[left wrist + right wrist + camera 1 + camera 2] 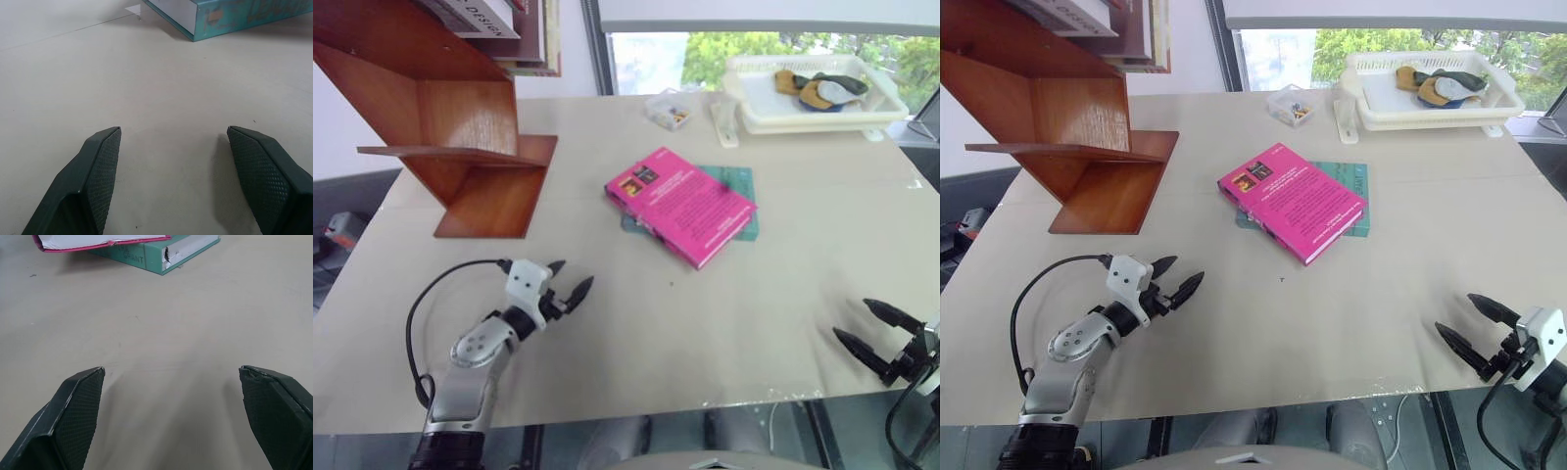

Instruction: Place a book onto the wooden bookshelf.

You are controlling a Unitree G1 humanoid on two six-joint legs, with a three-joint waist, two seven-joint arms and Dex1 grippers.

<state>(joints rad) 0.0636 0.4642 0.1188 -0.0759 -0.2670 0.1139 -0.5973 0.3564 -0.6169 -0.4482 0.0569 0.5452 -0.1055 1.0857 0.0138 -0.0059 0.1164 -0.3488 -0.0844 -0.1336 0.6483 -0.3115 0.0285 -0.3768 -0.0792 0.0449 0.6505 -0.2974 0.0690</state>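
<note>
Both grippers hover low over the table point(636, 343) with nothing between their fingers. Left gripper point(570, 279) sits near the front left of the table, jaws spread wide, pointing forward and to the right. Right gripper point(865, 325) hangs at the front right edge, jaws also spread, pointing forward and to the left.

Between the two and further back, well apart from each, lies the pink book point(679, 204), flat with its cover up and turned at an angle. It rests on top of a teal book point(741, 181), which shows along its far and right sides. From the left wrist view, the teal book's corner point(220, 17) lies ahead of the open fingers point(95, 171).

Back left of the left gripper stands the wooden bookshelf point(460, 127), with upright books point(509, 29) on its upper level. At the far right is a white tray point(813, 113).
</note>
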